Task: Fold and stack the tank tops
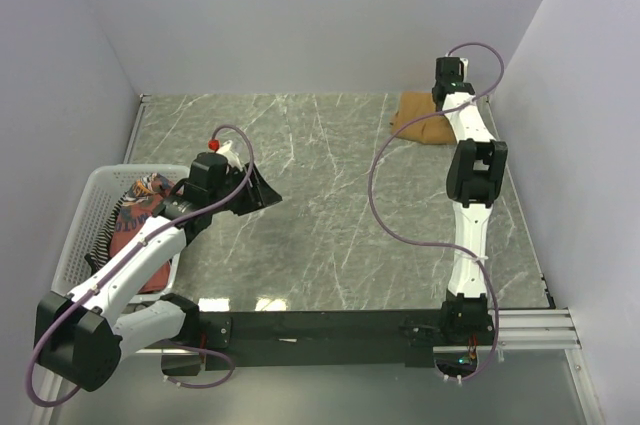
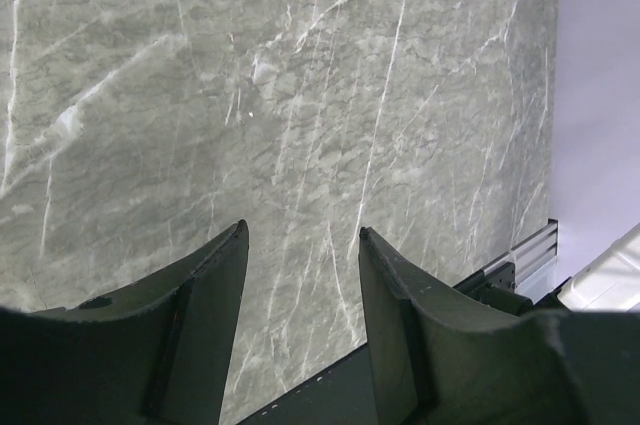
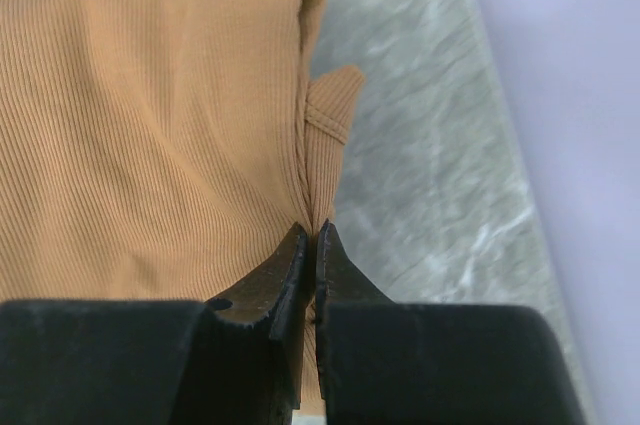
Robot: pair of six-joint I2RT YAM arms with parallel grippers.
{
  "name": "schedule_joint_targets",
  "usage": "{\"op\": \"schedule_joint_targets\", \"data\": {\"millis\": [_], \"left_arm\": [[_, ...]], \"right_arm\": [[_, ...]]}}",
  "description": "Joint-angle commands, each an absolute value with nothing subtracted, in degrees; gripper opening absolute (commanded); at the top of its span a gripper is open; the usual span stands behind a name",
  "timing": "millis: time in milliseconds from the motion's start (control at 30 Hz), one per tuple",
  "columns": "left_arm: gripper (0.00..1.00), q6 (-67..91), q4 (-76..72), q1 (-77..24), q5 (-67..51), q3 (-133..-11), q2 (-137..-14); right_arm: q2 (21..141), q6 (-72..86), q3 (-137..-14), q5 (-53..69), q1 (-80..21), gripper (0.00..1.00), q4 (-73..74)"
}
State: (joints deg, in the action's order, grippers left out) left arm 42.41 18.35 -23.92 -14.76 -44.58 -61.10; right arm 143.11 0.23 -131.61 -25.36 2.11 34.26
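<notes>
The tan-brown tank top [image 1: 418, 118] lies folded at the far right of the table, and its ribbed cloth [image 3: 150, 125] fills the right wrist view. My right gripper [image 3: 312, 232] is shut on a fold at that top's edge, reaching over it from the near side [image 1: 441, 103]. A rust-red tank top [image 1: 138, 237] and a black-and-white striped one [image 1: 117, 217] lie crumpled in the white basket. My left gripper [image 2: 303, 232] hangs open over bare table just right of the basket [image 1: 262, 192], with nothing between its fingers.
The white mesh basket [image 1: 88, 207] stands at the left table edge. Walls close in the table at the back, left and right. The grey marble tabletop [image 1: 330, 195] lies between the arms.
</notes>
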Motion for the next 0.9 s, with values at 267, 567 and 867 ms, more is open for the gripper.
{"op": "schedule_joint_targets", "data": {"millis": [267, 567, 867], "left_arm": [[0.53, 40.96, 15.73, -23.03, -17.14, -43.86, -60.38], [0.54, 41.05, 14.77, -22.59, -18.28, -43.68, -61.87], [0.55, 41.48, 14.41, -21.71, -17.75, -43.59, -61.44]], "right_arm": [[142.21, -7.21, -129.11, -33.31, 6.24, 0.00, 21.54], [142.12, -6.68, -130.34, -32.96, 8.79, 0.42, 20.30], [139.93, 1.56, -134.21, -32.25, 8.44, 0.86, 24.43]]}}
